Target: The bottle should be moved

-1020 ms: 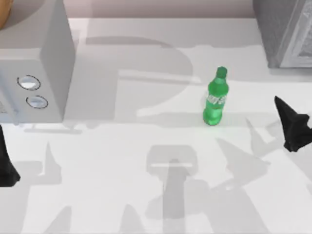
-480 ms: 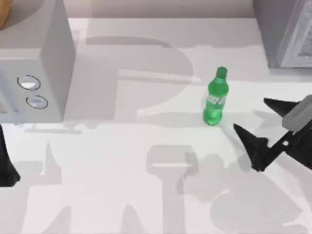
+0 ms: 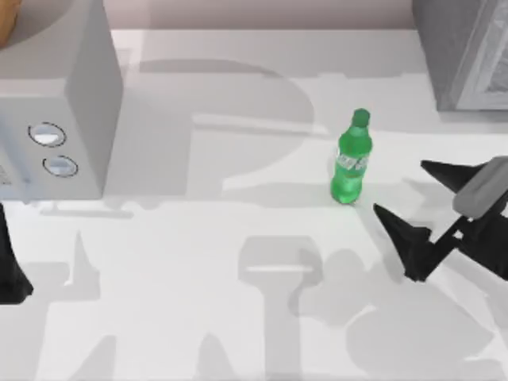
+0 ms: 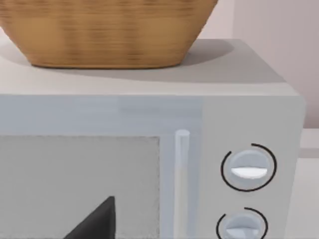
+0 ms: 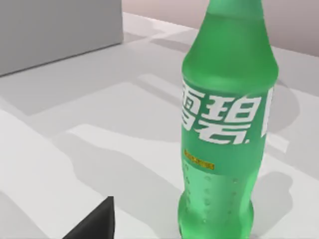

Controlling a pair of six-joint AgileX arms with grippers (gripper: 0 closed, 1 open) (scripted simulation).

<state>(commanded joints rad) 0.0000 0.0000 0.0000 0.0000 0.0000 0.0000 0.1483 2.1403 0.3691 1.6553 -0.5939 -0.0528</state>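
1. Bottle (image 3: 352, 161) stands upright on the counter (image 3: 238, 238), right of centre, toward the far edge; untouched.
2. Right gripper (image 3: 405, 198) sits just beside it near the right edge, released, fingers spread toward its body; judged not yet ready to close on it.
3. Left gripper (image 3: 9, 266) is parked at the left edge by the microwave (image 3: 55, 103); cannot tell its state.

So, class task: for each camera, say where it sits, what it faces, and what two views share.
Top view: above the table, looking down on the bottle; open right hand beside it, left hand parked at the left edge.
Left wrist view: faces the microwave and basket.
Right wrist view: faces the bottle, shared with the top view.
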